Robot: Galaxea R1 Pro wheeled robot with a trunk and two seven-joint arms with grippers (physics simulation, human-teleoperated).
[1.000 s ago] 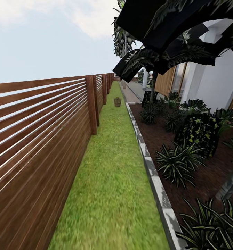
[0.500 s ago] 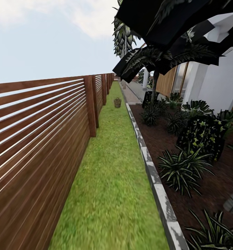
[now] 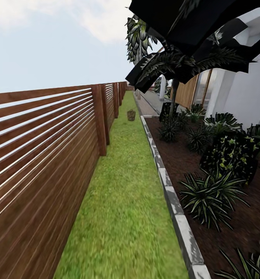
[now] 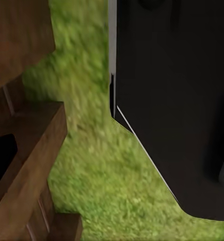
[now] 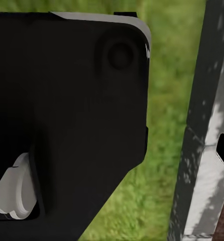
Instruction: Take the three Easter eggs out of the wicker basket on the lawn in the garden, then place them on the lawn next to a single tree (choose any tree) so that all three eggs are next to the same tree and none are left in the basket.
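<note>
Both wrist pictures show the fingertips at the edges, so I can tell that the left and right grippers are both spread. Just beside the left arm is the wooden fence (image 4: pixel 26 145); close by the right arm runs the stone kerb (image 5: pixel 205 150). On this narrow lawn (image 3: pixel 126 201), drifting sideways could scrape either. The basket (image 3: pixel 131 114) sits far ahead of both arms, around the middle of the lawn strip; its eggs are too small to make out.
</note>
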